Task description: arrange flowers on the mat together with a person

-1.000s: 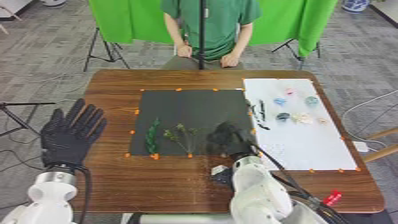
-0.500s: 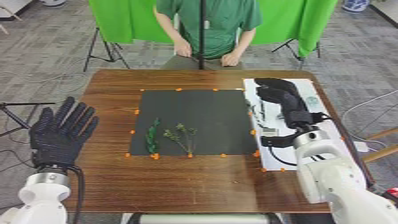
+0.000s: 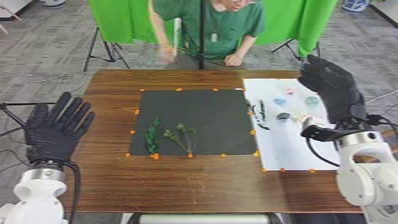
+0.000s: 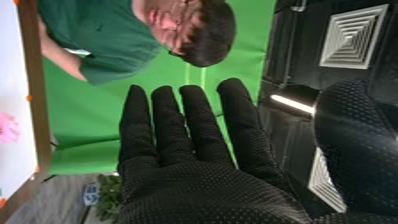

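Fingers straight and slightly apart on the right hand (image 4: 204,190), with the thumb held well out and nothing in the grasp; raised in the upper right of the head view. Also straight and spread on the left hand (image 3: 55,131), empty, at the frame's left edge. Still early in the arranging, by the look of it: only a leafy green sprig (image 3: 152,137) and a branching stem (image 3: 187,138) laid side by side, low on the black mat (image 3: 191,110). Apparently left to place, on the white mat (image 3: 289,142) at right: dark twigs (image 3: 261,114), a pink flower (image 3: 290,91), a blue flower (image 3: 280,101) and, too small to be sure of, perhaps a cream bloom (image 3: 300,118). Compared with the earlier frame, right hand shifted outward, uncovering those blooms; no change in sprig or stem.
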